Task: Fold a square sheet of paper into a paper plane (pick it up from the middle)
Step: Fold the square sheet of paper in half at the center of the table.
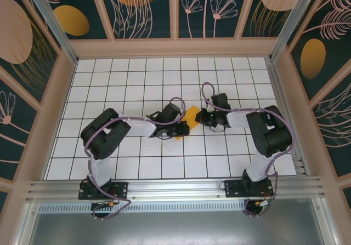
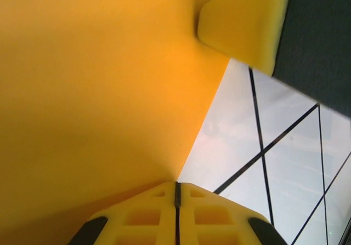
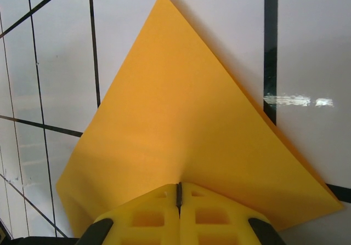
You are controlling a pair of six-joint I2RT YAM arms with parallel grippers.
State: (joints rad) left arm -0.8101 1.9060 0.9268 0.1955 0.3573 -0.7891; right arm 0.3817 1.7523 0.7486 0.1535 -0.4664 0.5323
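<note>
Resting on the white gridded desk (image 1: 109, 75), the thin, smooth orange-yellow square sheet of paper (image 3: 181, 124) was clamped at opposite edges by the yellow left fingers (image 2: 142, 201) and right fingers (image 3: 208, 201), both pairs pressed together.

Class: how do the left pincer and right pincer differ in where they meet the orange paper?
The left pincer meets the paper at its near-left part, the right pincer at its right side. Before the right pincer the paper lies spread over the table; beside the left pincer it rises close on the left. Both are shut on it.
</note>
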